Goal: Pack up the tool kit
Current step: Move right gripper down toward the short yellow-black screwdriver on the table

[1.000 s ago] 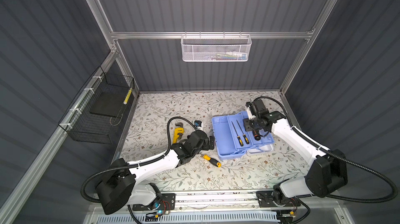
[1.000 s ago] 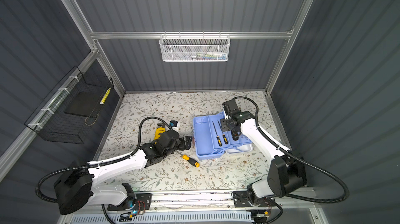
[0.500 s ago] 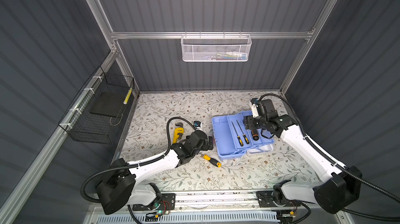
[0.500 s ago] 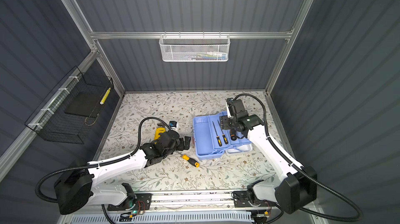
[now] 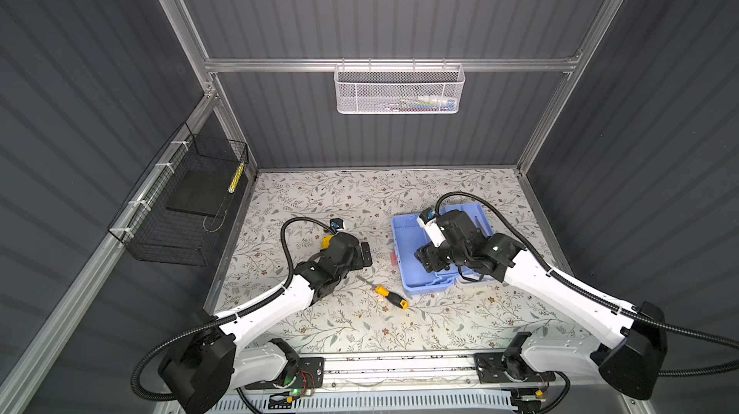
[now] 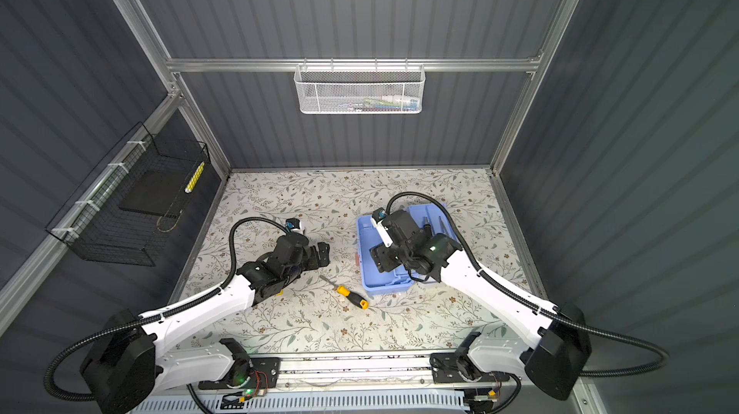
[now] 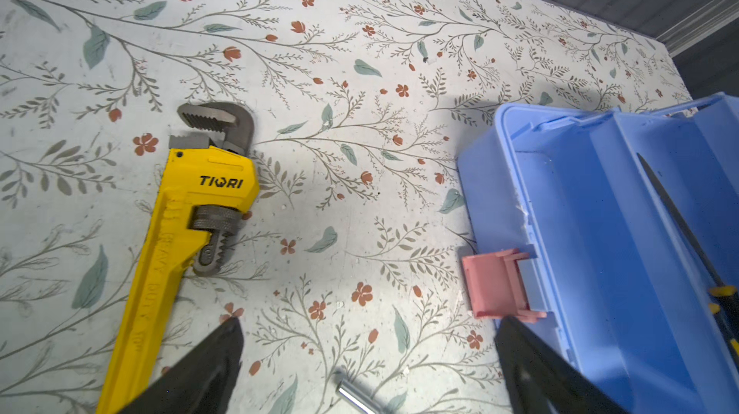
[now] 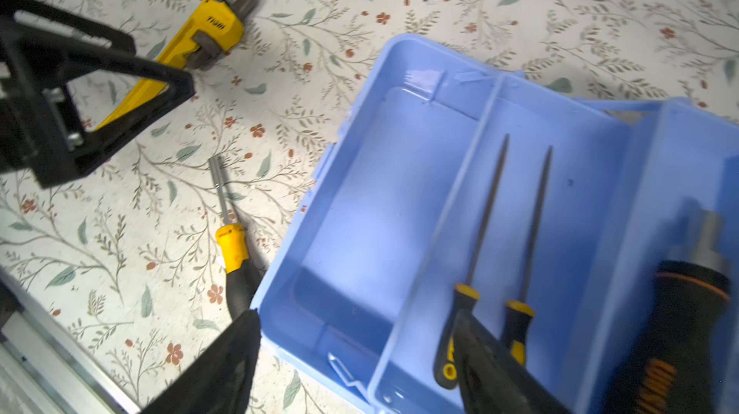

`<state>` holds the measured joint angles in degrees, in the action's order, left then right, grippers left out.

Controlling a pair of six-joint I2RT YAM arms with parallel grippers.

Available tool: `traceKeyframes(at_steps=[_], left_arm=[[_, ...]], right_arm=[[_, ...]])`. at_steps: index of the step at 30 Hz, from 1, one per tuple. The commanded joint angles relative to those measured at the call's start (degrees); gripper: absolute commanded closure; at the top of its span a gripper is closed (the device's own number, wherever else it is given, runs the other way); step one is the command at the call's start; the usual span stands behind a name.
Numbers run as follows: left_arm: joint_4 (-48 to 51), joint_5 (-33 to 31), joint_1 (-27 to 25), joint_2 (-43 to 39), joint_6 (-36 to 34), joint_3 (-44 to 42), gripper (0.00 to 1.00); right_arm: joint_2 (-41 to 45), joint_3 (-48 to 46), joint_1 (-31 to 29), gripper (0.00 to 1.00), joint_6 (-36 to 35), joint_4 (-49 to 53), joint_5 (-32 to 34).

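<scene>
The tool kit (image 5: 404,240) sits open, right of centre on the floral mat (image 5: 320,200) in both top views, with its pink latch (image 7: 492,284) facing the middle of the frame. Right over it hangs the right gripper (image 5: 426,262), jaws apart, nothing between them. The right wrist view looks down into the light blue tray. Two slim tools (image 8: 480,232) with yellow-and-black handles lie side by side in one compartment, and one finger (image 8: 492,364) crosses in front of their handles. Past the next divider lies a fat black-and-orange handle (image 8: 688,312). It's blurred, probably a bigger screwdriver.

Over to left of centre: the left gripper (image 5: 367,257) is low over the mat, jaws spread wide and empty, between the wrench and the box. The yellow pipe wrench (image 7: 180,212) lies flat on the mat, steel head toward the back wall. In the top views the left arm covers most of it. One loose screwdriver (image 5: 390,298), yellow and black handle, lies on the mat at lower centre. It is just beside the box's near corner, with its shaft pointing toward the left gripper.
</scene>
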<state>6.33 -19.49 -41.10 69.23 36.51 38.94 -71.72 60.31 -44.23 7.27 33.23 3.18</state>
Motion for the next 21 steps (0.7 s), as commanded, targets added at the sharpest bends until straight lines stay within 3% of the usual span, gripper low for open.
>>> traceKeyframes(at_steps=[1,9,13,21], left_arm=[[4.0,-1.3,0.9,-1.9,0.1,-0.4,0.00],[9.4,-2.2,6.0,-5.1,1.4,-1.2,0.00],[11.5,-1.7,9.4,-7.3,2.1,-2.3,0.00],[15.1,-2.4,12.8,-10.9,3.3,-3.9,0.00]], right_arm=[[-2.1,-0.6,-4.2,0.23,-2.1,-2.8,-3.0],[-12.9,5.5,-13.9,0.24,-2.3,-0.6,-4.4],[-19.8,8.6,-15.9,0.29,-0.6,-0.2,-7.0],[-31.7,16.1,-16.9,0.36,1.8,5.0,-4.2]])
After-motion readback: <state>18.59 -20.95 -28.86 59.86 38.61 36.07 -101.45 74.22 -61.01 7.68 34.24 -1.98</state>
